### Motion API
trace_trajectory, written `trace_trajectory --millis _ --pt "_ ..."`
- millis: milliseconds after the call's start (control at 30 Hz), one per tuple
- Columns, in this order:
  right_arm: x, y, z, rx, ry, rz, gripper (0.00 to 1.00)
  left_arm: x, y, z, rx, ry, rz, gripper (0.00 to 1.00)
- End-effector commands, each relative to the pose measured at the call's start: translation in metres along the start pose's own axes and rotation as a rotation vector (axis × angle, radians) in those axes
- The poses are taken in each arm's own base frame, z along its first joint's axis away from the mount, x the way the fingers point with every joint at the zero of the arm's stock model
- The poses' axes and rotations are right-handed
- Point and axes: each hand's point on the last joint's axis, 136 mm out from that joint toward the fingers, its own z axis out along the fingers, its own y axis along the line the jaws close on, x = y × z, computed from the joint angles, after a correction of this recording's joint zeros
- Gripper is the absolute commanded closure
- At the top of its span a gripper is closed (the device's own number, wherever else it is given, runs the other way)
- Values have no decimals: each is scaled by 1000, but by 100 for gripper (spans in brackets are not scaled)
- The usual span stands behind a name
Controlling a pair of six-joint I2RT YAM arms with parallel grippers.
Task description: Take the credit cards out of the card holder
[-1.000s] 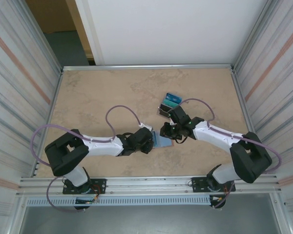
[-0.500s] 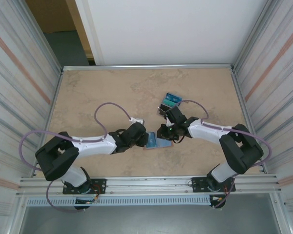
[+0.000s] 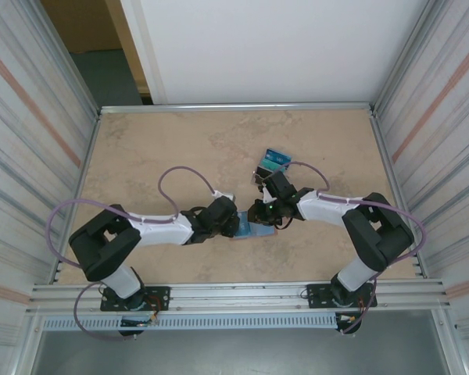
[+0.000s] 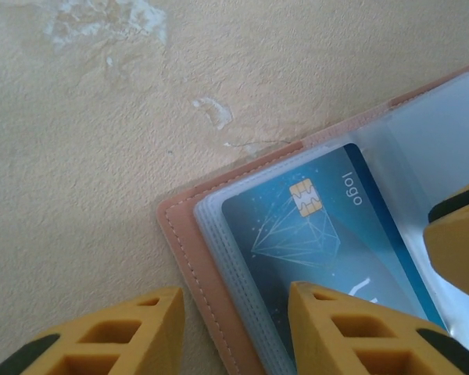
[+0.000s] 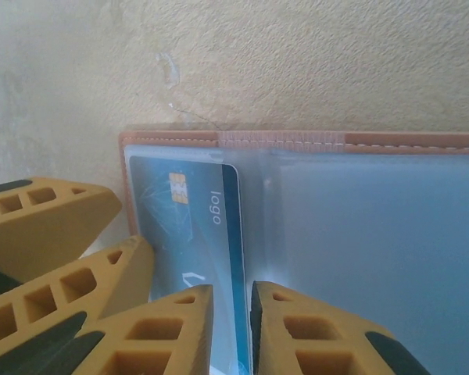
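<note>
The salmon-pink folding card holder (image 3: 256,230) lies open mid-frame on the table (image 3: 156,148), a light-blue chip card (image 4: 313,226) sleeved inside. The left end effector (image 4: 234,301) straddles its corner, fingers apart; the right end effector (image 5: 231,308) is nearly together at the card's edge. Poorly pinned, the holder may drag along.

Bright, even overhead light on my feed, with faint shadows on the table (image 3: 141,156). Wrist views blur close up. The clear sleeves of the card holder (image 4: 189,258) glare mildly.
</note>
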Motion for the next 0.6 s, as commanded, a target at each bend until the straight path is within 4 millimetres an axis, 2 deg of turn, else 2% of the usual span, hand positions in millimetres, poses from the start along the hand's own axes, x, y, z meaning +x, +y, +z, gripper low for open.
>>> trace_trajectory --millis 0,233,567 --pt "5 -7 6 -6 24 20 80 -5 2 4 -16 10 -3 60" --pt "5 -10 10 -41 28 51 85 1 7 6 -35 26 -6 65" --pt "5 -3 10 -123 23 66 86 4 7 8 -40 41 -3 71"
